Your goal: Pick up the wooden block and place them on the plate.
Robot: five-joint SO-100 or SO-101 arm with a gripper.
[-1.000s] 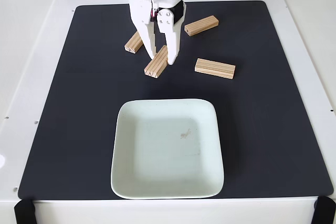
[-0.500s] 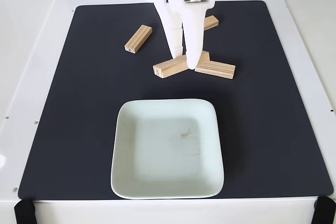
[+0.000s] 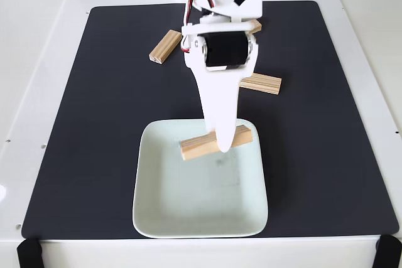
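My white gripper (image 3: pixel 223 144) is shut on a wooden block (image 3: pixel 196 145), holding it crosswise over the far part of the pale mint plate (image 3: pixel 157 211). Whether the block touches the plate I cannot tell. Another wooden block (image 3: pixel 165 46) lies on the black mat at the back left. A third (image 3: pixel 264 83) lies right of the arm, partly hidden by it. The end of one more block (image 3: pixel 255 26) peeks out behind the arm at the back.
The black mat (image 3: pixel 75 123) covers most of the white table (image 3: pixel 31 42). The arm's body (image 3: pixel 220 23) stretches from the back edge over the mat's middle. Black clamps sit at the front corners (image 3: pixel 28 252).
The gripper closed on the middle block, lifted it off the mat and carried it toward the front until it came over the plate. The other blocks stayed put.
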